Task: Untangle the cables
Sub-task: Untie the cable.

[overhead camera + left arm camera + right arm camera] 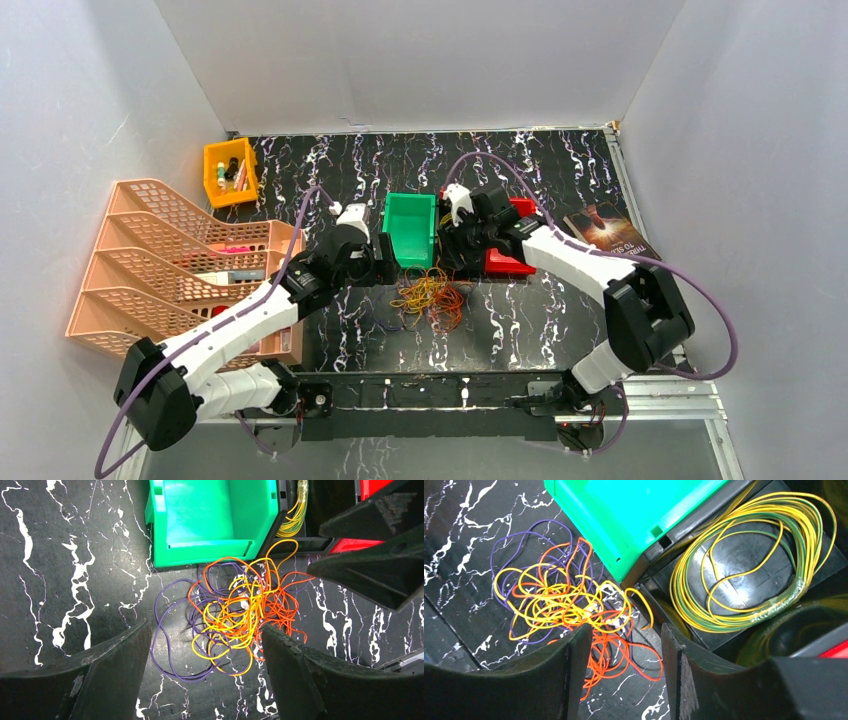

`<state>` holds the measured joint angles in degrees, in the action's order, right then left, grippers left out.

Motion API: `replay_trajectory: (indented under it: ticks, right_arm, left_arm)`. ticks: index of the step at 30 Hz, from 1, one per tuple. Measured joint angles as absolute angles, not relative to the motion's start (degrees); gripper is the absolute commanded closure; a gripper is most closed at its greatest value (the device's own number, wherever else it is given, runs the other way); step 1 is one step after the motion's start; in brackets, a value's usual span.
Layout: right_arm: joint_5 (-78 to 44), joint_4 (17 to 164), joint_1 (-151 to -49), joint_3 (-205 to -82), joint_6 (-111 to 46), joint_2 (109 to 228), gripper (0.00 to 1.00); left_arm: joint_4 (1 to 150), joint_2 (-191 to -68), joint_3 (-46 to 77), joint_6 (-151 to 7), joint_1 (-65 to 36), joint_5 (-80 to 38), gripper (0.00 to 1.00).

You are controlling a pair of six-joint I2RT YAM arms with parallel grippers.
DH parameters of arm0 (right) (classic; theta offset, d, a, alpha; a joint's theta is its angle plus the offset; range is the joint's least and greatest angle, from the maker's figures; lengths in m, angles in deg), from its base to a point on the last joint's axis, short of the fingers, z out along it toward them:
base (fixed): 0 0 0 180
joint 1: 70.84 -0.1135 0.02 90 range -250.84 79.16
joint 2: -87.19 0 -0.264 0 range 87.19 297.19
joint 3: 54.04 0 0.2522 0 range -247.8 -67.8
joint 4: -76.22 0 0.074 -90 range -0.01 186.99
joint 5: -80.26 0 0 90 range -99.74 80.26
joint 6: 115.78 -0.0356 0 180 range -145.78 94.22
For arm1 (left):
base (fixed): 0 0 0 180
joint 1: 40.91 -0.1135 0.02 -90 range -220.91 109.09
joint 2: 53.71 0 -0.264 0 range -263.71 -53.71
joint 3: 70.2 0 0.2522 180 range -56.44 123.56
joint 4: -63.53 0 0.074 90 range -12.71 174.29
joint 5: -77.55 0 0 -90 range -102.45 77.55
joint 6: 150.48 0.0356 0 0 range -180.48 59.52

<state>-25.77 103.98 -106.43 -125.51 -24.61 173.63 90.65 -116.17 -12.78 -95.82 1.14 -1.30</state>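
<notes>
Cables (430, 297) lie in a loose tangle of yellow, orange and purple on the marbled worktop (570, 320), just in front of the green bin (410, 228). Left hand (205, 640) hovers over the tangle, fingers wide apart and empty. Right hand (624, 635) has a narrower gap over the orange strands and grips nothing. A yellow-green coil (744, 565) sits in the black bin (824, 565).

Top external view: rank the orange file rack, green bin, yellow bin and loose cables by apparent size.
1. orange file rack, clearly largest.
2. green bin and loose cables, about alike, not ranked.
3. yellow bin, slightly smaller.
</notes>
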Motion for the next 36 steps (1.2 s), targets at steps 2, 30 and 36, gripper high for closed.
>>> replay_trajectory:
  ticks: [2, 30, 36]
  right_arm:
    - [-25.8, 103.4, -106.4, -126.0, -24.0, 175.0, 0.40]
    - [-26.5, 100.1, -106.2, -128.2, -21.9, 183.9, 0.68]
    - [-26.8, 100.4, -106.0, -128.2, -21.1, 183.9, 0.85]
  left_arm:
    - [90.7, -116.6, -12.8, -95.4, 1.1, -1.4, 0.22]
    - [90.6, -118.9, -11.6, -92.4, 1.1, -3.2, 0.23]
    - [90.6, -119.2, -11.6, -92.4, 1.1, -3.2, 0.23]
